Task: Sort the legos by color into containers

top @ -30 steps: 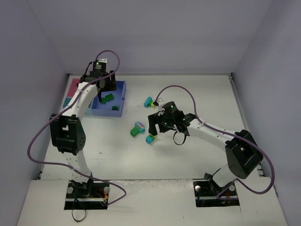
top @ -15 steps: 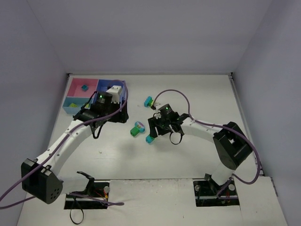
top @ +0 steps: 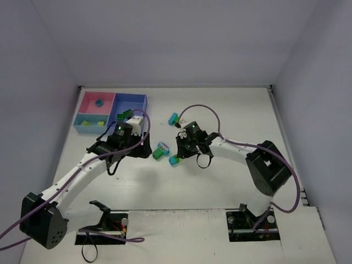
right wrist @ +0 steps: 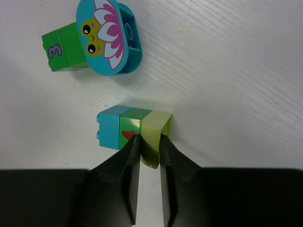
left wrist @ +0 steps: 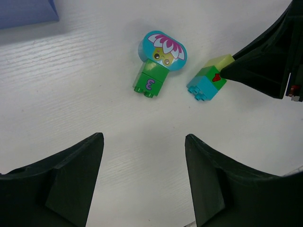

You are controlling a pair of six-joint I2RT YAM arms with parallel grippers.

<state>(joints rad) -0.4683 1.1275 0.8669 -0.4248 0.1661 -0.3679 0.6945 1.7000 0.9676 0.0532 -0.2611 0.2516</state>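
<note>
A joined stack [right wrist: 132, 127] of teal, green and yellow-green legos lies on its side on the table. My right gripper [right wrist: 147, 142] is shut on its yellow-green end; from above the stack [top: 175, 160] sits just under that gripper [top: 180, 156]. A green brick joined to a teal flower piece [left wrist: 161, 56] lies just left of it [top: 160, 149]. My left gripper [left wrist: 143, 139] is open over bare table short of that piece, holding nothing. The pink [top: 88, 101], light-blue [top: 82, 118] and medium-blue [top: 135, 100] containers stand at the far left with a few legos inside.
A teal and yellow-green lego pair [top: 175, 118] lies behind the right gripper. The right gripper's finger [left wrist: 265, 61] shows at the right edge of the left wrist view, close to my left gripper. Purple cables loop above both arms.
My left arm swung from over the medium-blue container out to the table's middle. My right gripper lowered and shut on the stack's yellow-green end.
</note>
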